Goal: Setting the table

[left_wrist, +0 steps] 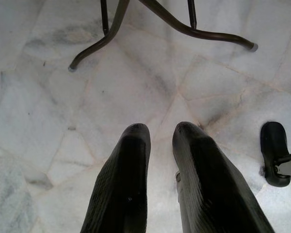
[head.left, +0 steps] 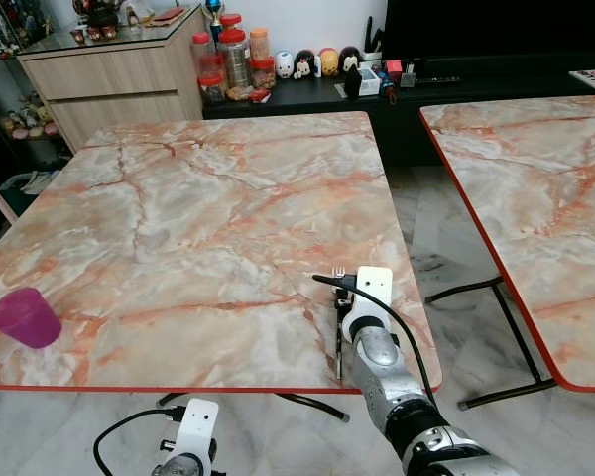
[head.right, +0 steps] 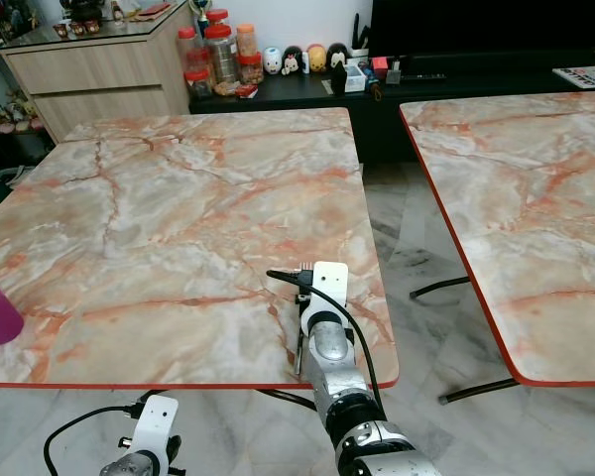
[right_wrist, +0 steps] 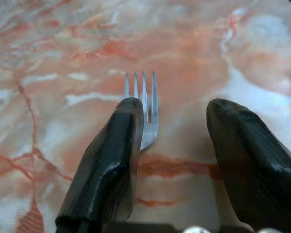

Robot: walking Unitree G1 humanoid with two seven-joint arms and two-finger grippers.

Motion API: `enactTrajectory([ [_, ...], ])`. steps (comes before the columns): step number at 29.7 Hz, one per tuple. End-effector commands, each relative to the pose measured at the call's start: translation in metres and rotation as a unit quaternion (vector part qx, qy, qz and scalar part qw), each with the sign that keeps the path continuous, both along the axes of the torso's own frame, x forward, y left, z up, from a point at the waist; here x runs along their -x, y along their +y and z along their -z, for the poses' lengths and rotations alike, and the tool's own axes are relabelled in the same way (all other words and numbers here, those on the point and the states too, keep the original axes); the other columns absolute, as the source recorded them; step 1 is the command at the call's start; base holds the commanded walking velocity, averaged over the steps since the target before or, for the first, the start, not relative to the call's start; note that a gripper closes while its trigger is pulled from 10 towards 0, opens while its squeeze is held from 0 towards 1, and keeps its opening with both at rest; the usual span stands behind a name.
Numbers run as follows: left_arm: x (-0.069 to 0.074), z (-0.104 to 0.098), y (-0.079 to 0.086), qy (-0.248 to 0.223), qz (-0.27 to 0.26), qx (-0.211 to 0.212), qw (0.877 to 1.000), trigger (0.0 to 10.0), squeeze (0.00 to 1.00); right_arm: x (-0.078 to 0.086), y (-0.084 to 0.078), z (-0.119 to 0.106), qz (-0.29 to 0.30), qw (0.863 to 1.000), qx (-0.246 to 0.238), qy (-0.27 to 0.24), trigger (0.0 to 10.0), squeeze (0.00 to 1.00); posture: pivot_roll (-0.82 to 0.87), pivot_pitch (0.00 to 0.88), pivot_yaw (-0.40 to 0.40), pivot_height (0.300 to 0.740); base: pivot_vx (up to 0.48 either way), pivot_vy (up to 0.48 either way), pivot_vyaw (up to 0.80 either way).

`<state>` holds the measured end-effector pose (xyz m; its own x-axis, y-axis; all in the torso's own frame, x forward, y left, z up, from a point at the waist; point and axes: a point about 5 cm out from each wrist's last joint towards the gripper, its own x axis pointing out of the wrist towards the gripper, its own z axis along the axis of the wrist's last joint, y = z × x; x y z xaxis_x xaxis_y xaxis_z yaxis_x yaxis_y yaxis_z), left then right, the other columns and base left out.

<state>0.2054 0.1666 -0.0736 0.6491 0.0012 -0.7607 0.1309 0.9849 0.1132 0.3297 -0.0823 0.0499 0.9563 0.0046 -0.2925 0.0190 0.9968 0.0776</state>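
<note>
A metal fork (right_wrist: 148,114) lies flat on the marble table (head.left: 198,208) near its front right corner, tines pointing away from me. My right gripper (right_wrist: 177,116) is open low over the tabletop, and the fork's tines show past the tip of one finger (right_wrist: 119,145). From the head, the fork's handle (head.left: 338,347) runs back toward the table's front edge beside my right wrist. A purple cup (head.left: 25,317) stands at the front left corner. My left gripper (left_wrist: 160,133) hangs shut below the table edge, over the floor.
A second marble table (head.left: 535,169) stands to the right across a gap of marble floor (head.left: 446,248). Behind are a wooden cabinet (head.left: 119,79), several jars (head.left: 236,61) and a black console. Metal table legs (left_wrist: 194,29) cross the floor under the front edge.
</note>
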Motion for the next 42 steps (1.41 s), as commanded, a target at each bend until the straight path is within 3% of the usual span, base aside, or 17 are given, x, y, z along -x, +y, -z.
enactTrajectory([
  [1, 0.005, 0.003, 0.001, 0.007, 0.002, -0.002, 1.000, 10.0, 0.00, 0.000, 0.012, -0.006, -0.015, 1.000, -0.010, -0.009, 10.0, 0.00, -0.05, 0.000, 0.066, 0.740, 0.000, 0.000, 0.00],
  [7, 0.005, 0.002, 0.000, 0.005, -0.003, 0.001, 1.000, 10.0, 0.00, -0.001, 0.020, -0.018, -0.029, 0.999, -0.011, -0.025, 10.0, 0.00, -0.05, 0.000, 0.059, 0.740, 0.000, 0.000, 0.00],
  [15, 0.004, 0.002, 0.000, 0.005, -0.008, 0.004, 1.000, 10.0, 0.00, 0.006, 0.031, -0.014, -0.067, 0.998, 0.006, 0.016, 10.0, 0.00, -0.05, 0.000, 0.052, 0.740, 0.000, 0.000, 0.00],
  [23, 0.003, 0.002, 0.001, 0.004, -0.014, 0.005, 1.000, 10.0, 0.00, 0.009, 0.033, -0.018, -0.081, 0.996, 0.012, 0.024, 10.0, 0.00, -0.05, 0.000, 0.048, 0.740, 0.000, 0.000, 0.00],
  [35, 0.003, 0.002, 0.002, 0.004, -0.015, 0.004, 1.000, 10.0, 0.00, 0.019, 0.027, -0.034, -0.086, 0.996, 0.017, 0.024, 10.0, 0.00, -0.05, 0.000, 0.051, 0.740, 0.000, 0.000, 0.00],
  [42, 0.004, 0.002, 0.002, 0.004, -0.015, 0.004, 1.000, 10.0, 0.00, 0.031, 0.014, -0.027, -0.059, 0.997, 0.014, 0.047, 10.0, 0.00, -0.05, 0.001, 0.050, 0.740, 0.000, 0.000, 0.00],
])
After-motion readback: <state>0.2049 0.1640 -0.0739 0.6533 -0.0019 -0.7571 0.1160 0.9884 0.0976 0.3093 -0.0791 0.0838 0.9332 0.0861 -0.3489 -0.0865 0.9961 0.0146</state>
